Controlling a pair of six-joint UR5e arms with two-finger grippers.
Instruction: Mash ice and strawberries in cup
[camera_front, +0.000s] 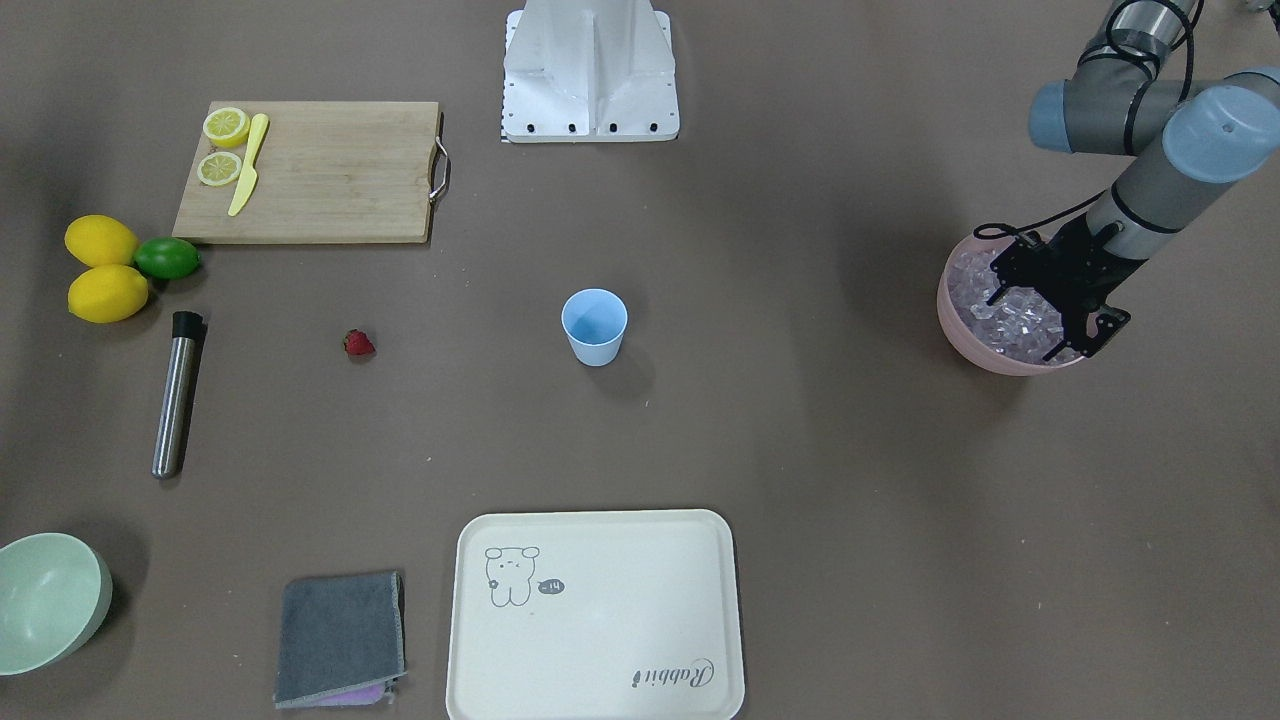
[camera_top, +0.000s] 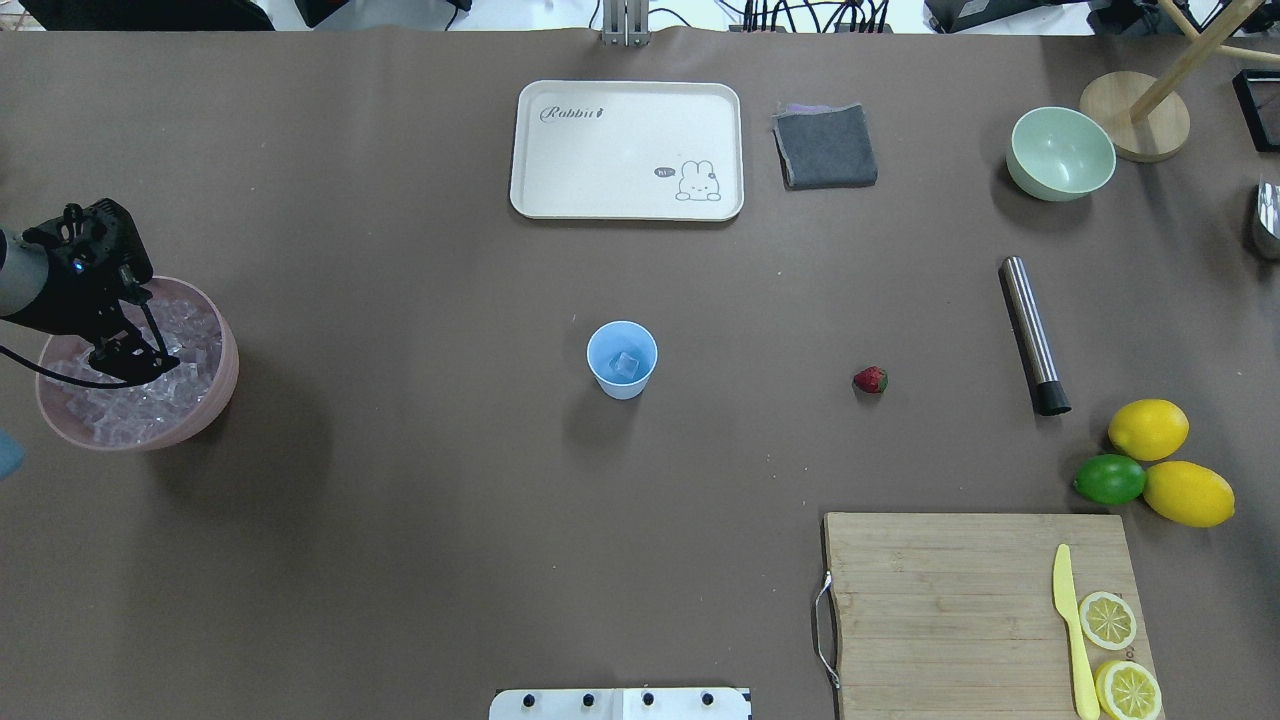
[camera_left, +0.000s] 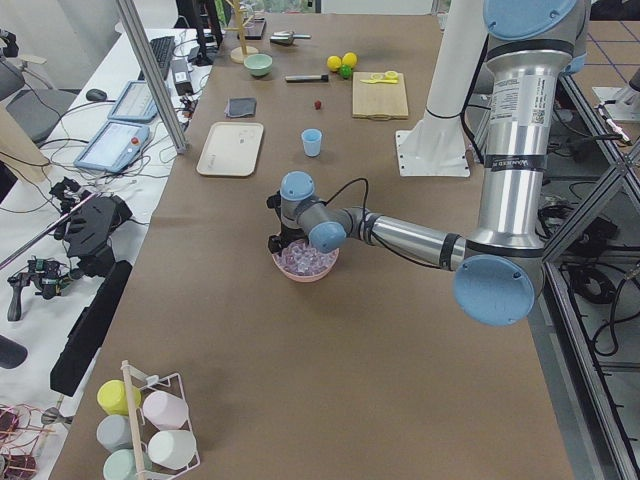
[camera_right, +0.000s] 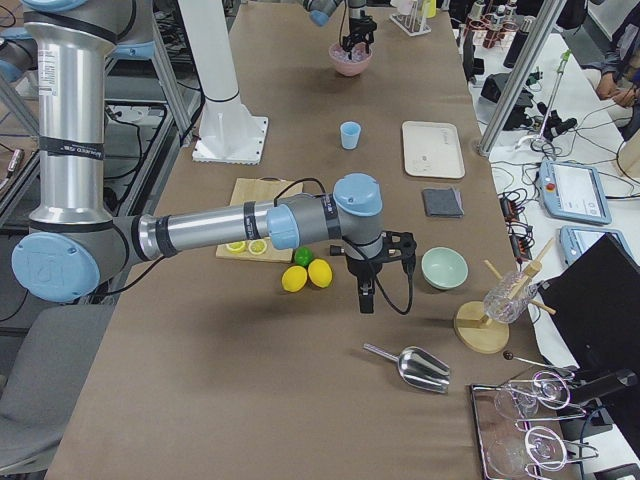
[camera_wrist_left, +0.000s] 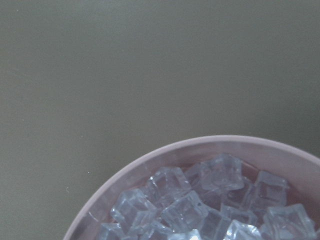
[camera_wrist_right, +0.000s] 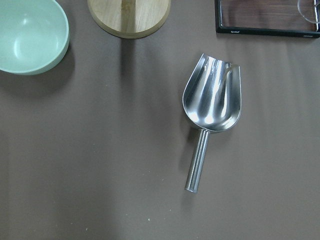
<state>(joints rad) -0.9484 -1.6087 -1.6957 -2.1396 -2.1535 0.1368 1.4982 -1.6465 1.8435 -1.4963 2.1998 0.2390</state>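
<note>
The left gripper (camera_front: 1028, 325), fingers spread, hangs over translucent ice cubes (camera_wrist_left: 200, 200) in a round pink plastic bowl (camera_top: 220, 385) at the tabletop's (camera_front: 800, 450) left end.

The cup (camera_front: 596, 350) is light blue, the strawberry (camera_front: 358, 344) red, the ice (camera_wrist_left: 185, 207) clear.

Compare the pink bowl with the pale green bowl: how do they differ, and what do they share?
The pink bowl is heaped with ice cubes; the pale green bowl is empty. The pink bowl stands on the robot's left, under the left end effector; the pale green bowl on its far right. Both are round, upright, handleless.
</note>
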